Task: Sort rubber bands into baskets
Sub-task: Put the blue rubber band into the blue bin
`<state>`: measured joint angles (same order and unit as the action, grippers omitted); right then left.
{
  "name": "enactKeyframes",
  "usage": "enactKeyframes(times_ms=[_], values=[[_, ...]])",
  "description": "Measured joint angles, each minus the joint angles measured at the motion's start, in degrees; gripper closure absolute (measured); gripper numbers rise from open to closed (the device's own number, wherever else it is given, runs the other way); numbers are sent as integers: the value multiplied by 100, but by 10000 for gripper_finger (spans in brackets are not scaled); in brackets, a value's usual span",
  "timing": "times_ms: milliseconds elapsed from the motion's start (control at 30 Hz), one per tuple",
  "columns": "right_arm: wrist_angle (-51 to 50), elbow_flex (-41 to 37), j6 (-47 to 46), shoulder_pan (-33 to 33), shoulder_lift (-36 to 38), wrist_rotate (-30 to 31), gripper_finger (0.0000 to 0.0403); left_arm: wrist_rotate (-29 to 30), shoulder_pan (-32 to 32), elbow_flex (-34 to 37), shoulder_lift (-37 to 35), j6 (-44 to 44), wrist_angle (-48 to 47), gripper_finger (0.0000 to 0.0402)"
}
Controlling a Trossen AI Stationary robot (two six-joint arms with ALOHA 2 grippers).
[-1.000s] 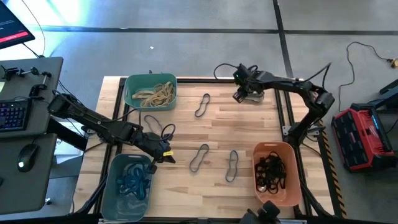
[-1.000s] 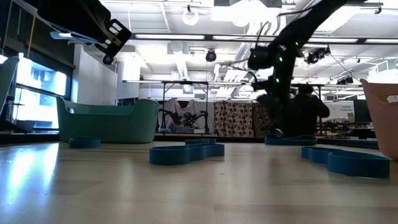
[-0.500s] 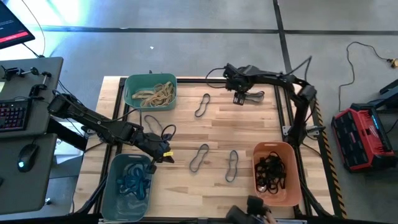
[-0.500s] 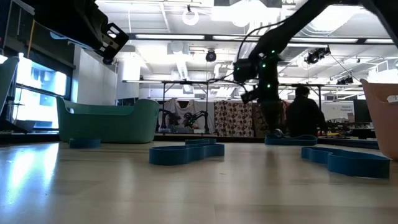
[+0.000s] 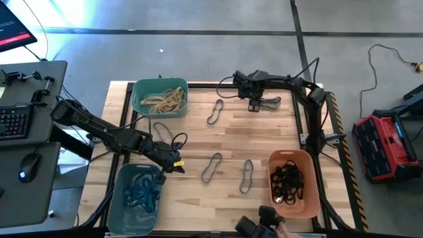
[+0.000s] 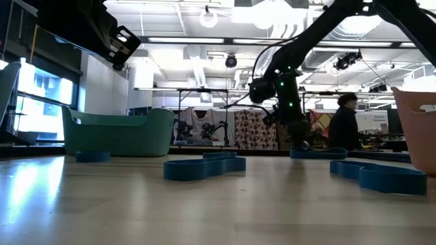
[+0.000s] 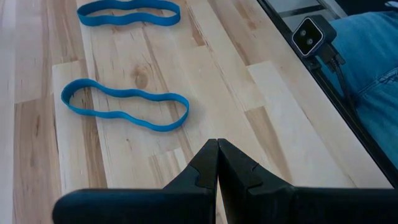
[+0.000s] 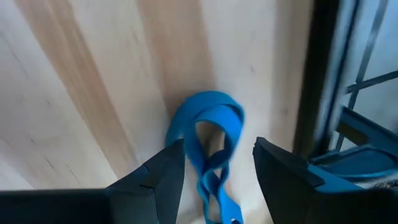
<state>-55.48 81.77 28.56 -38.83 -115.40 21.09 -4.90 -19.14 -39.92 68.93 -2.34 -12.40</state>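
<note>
While 5 blue rubber bands lie loose, 3 baskets filled, 2 grippers

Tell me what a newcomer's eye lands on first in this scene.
Three baskets frame the table: a teal-green basket of tan bands at the far left, a grey-blue basket of blue bands at the near left, an orange basket of black ones at the near right. The right hand hangs open over a twisted blue rubber band at the far edge. The left hand waits shut near the grey-blue basket.
</note>
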Motion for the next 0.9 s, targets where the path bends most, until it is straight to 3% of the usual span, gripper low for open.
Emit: enactKeyframes(times_ms=[200,433,633,900], values=[[17,-4,18,-2,-89,18,252,0,0,0,0,3,0,401],[108,-4,48,-4,-89,55,388,0,0,0,0,3,0,401],[-8,-4,-2,102,-6,114,396,0,0,0,0,-36,2,401],[-1,-4,-306,411,623,-56,402,0,-1,0,0,-40,5,401]])
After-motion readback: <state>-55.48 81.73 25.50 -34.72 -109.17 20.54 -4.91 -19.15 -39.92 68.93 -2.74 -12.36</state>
